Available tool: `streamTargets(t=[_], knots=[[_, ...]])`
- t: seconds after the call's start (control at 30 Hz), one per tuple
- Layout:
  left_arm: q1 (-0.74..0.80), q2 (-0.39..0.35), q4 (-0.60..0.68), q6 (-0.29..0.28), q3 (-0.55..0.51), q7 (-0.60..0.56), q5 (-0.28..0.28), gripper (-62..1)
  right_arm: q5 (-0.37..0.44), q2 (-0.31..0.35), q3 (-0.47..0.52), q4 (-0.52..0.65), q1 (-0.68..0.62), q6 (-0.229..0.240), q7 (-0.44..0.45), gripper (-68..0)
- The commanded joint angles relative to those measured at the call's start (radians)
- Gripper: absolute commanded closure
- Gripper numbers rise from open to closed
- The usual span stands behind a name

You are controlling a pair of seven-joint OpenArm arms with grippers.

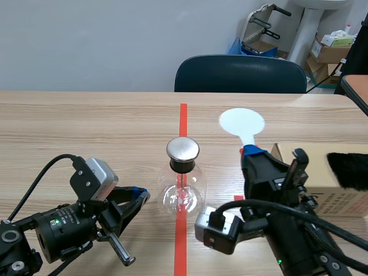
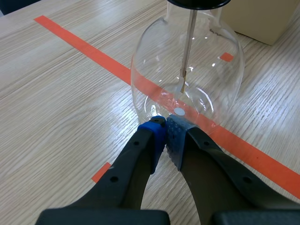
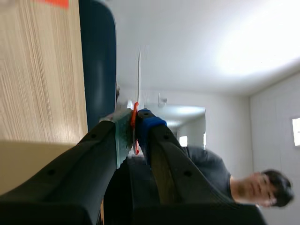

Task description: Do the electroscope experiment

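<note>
At the right pincer [image 1: 251,152]: we are clamped on the red stem of a white paddle [image 1: 242,122]. Its round disc is held flat beyond the grip, and our right wrist view shows it edge-on.
Left pincer [image 2: 165,130]: closed together on nothing, with the tips just at the foot of the glass.
Electroscope [image 1: 183,184]: upright on the red tape line [image 1: 183,115], between our two arms. A metal cap [image 1: 183,148] sits on top and a rod [image 2: 189,42] hangs inside.
Done, as we judge it: the paddle is in hand. We cannot tell whether it has been rubbed on the fur.
Left to do: bring the disc to the cap, which it stands apart from, beyond it and to the right. Then we watch the foil [image 2: 183,83] at the rod's end, which shows no clear spread.
Around us: black fur [image 1: 348,169] lies on a cardboard box [image 1: 322,198] just beside our right arm. A dark chair [image 1: 240,75] stands across the table [image 1: 86,126], and a person [image 3: 206,161] shows in the right wrist view.
In the way: we see nothing between disc and cap. The box crowds our right arm, and the left pincer sits low, clear of the cap.
</note>
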Motion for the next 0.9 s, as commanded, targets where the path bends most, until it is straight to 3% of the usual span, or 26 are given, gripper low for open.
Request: streamTargets(t=[0.0, 0.2, 0.43, 0.63, 0.87], knots=[[-0.003, 0.005, 0.015, -0.001, -0.003, -0.014, -0.006, -4.1, -0.001, 0.011, 0.008, 0.005, 0.006, -0.014, 0.041, -2.0], [-0.003, 0.005, 0.015, -0.001, -0.003, -0.014, -0.006, -4.1, -0.001, 0.011, 0.008, 0.005, 0.006, -0.014, 0.233, -2.0], [-0.003, 0.005, 0.015, -0.001, -0.003, -0.014, -0.006, -4.1, -0.001, 0.011, 0.008, 0.005, 0.006, -0.014, 0.394, -2.0], [-0.003, 0.005, 0.015, -0.001, -0.003, -0.014, -0.006, -4.1, -0.001, 0.011, 0.008, 0.005, 0.006, -0.014, 0.447, -2.0], [-0.003, 0.005, 0.015, -0.001, -0.003, -0.014, -0.006, -4.1, -0.001, 0.011, 0.008, 0.005, 0.006, -0.014, 0.449, -2.0]])
